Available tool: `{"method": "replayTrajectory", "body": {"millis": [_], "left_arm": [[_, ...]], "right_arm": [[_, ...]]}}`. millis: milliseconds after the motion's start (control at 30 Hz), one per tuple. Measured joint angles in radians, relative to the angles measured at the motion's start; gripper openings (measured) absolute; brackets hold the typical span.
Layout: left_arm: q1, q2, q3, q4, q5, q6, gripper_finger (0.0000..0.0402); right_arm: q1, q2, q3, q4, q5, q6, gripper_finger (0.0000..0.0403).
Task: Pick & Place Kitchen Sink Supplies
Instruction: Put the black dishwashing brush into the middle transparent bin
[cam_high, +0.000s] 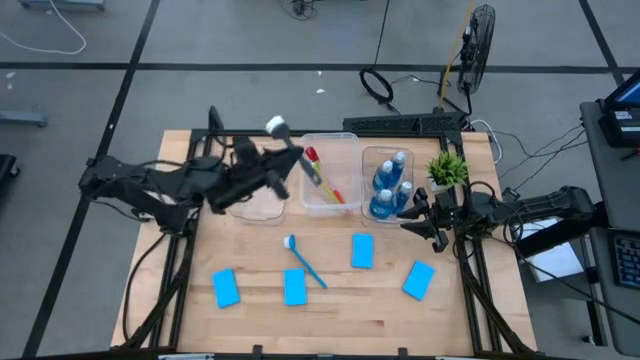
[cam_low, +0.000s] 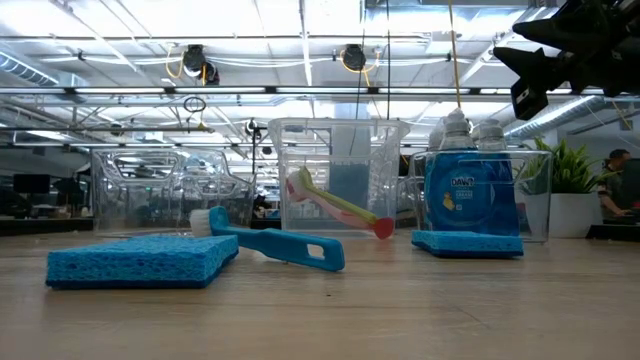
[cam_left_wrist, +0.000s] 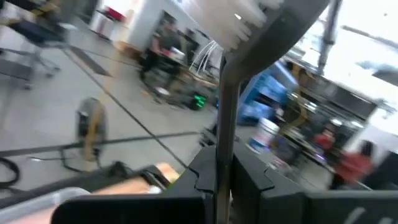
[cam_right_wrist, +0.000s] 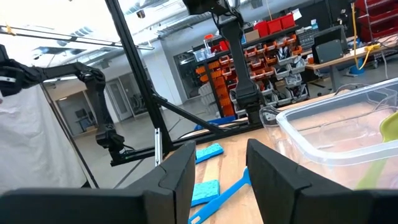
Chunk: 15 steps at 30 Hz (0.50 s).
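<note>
Left gripper (cam_high: 268, 172) clamps dark brush (cam_high: 283, 150), seemingly above tubs; right gripper (cam_high: 412, 214) apart.

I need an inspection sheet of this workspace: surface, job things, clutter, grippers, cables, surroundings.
Surface: wooden table.
Job's things: four blue sponges and a blue brush lie loose on the table; red brush in the middle tub; blue bottles in the right tub.
Clutter: potted plant by the right tub.
Grippers: left gripper shut on a dark brush, raised over the tubs; right gripper open, empty, beside the bottles.
Cables: loose cables on the floor beyond the table.
Surroundings: floor fan; people far behind.
</note>
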Motion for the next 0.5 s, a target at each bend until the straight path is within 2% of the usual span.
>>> {"method": "replayTrajectory", "body": {"millis": [233,367,500], "left_arm": [[0.147,0.086,0.0,0.015,-0.021,-0.046,0.002],[0.225,0.144,0.0,0.006,0.034,-0.138,0.002],[0.298,0.198,0.0,-0.056,0.112,-0.304,0.002]], "right_arm": [[0.0,0.0,0.0,0.0,0.0,0.002,0.013],[0.0,0.0,0.0,0.0,0.0,0.007,0.013],[0.0,0.0,0.0,-0.004,0.0,0.031,0.013]]}}
